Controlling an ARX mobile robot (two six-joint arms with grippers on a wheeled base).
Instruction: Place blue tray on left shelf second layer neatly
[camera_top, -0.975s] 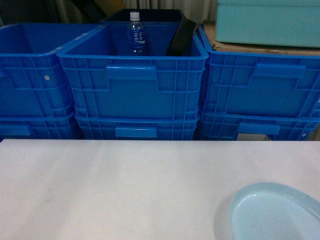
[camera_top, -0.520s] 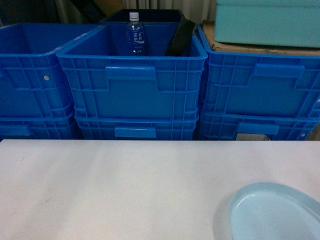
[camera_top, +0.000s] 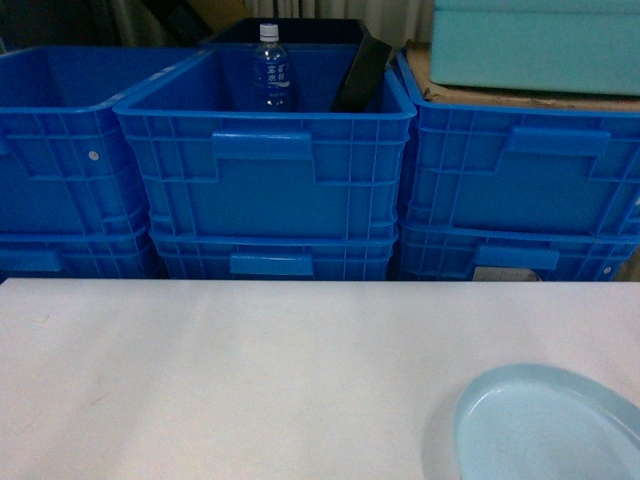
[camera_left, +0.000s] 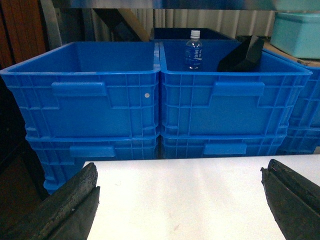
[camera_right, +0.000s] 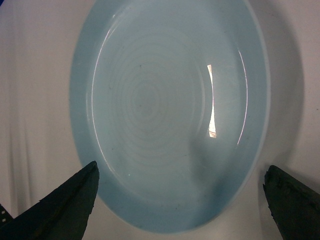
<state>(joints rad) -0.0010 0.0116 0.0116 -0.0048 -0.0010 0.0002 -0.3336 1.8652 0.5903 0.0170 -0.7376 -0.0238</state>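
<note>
One target: pale sky-blue round shallow plastic tray (camera_top: 548, 425), flat on the white tabletop (camera_top: 250, 370), near right.
Right tool (camera_right: 180, 200): spread wide, at tray's near edge, nothing held.
Left tool (camera_left: 180, 200): spread, off left.
Nearer arm: right.

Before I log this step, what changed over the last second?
Very little: the blue tray sits slightly further left in the head view, which is the tray itself shifting. Nothing was grasped or released. The crates, bottle and table stayed as they were.
</note>
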